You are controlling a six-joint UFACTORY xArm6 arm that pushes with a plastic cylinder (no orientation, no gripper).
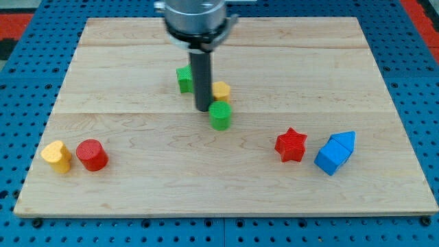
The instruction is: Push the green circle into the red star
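The green circle (220,115) stands near the board's middle. The red star (291,145) lies to its lower right, well apart from it. My tip (203,110) is down on the board just left of the green circle, close to it or touching it. The rod comes down from the view's top and partly hides a green block (184,79) and a yellow block (221,90) behind it.
Two blue blocks (335,152) sit together just right of the red star. A yellow heart (56,156) and a red cylinder (91,155) stand at the lower left. The wooden board (137,199) lies on a blue pegboard.
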